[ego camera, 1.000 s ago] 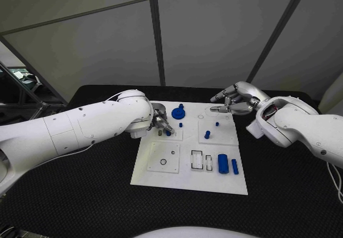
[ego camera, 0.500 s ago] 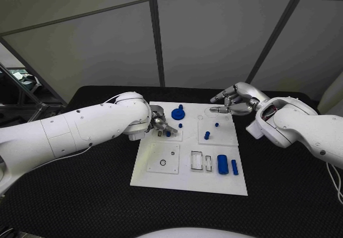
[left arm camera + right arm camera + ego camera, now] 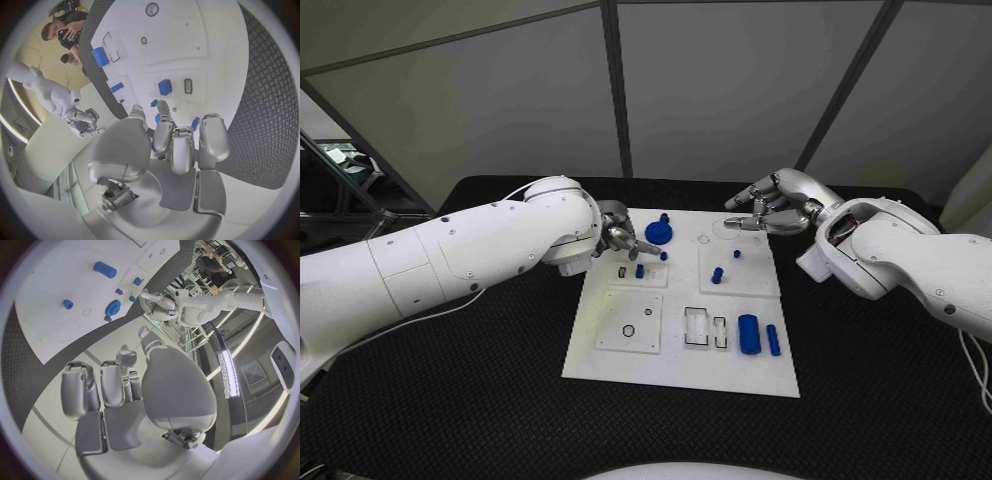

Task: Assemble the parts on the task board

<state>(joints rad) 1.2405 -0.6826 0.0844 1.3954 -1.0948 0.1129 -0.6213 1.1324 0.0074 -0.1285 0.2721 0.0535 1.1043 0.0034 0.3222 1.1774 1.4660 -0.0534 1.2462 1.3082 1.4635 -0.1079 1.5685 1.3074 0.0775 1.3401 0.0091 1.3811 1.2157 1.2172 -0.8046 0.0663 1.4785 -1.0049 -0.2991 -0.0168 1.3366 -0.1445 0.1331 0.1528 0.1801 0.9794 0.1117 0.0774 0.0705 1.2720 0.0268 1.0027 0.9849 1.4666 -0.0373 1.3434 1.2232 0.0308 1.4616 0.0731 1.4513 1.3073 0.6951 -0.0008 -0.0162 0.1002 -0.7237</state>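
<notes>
The left hand (image 3: 620, 240) is lifting away, fingers curled on nothing, leaving a small blue peg (image 3: 639, 270) standing in the white task board (image 3: 646, 355); the right hand (image 3: 764, 205) is hovering empty, loosely spread.

One task board (image 3: 672, 360), white. At least eight blue parts on it: one round disc piece (image 3: 658, 231), one small stub (image 3: 664, 255) below it, one upright peg (image 3: 639, 270), another upright peg (image 3: 717, 274), one small stub (image 3: 737, 252), one thick cylinder (image 3: 749, 334), one slim bar (image 3: 773, 339), one peg behind the left hand. Two hands: left hand (image 3: 620, 240), right hand (image 3: 764, 211).
</notes>
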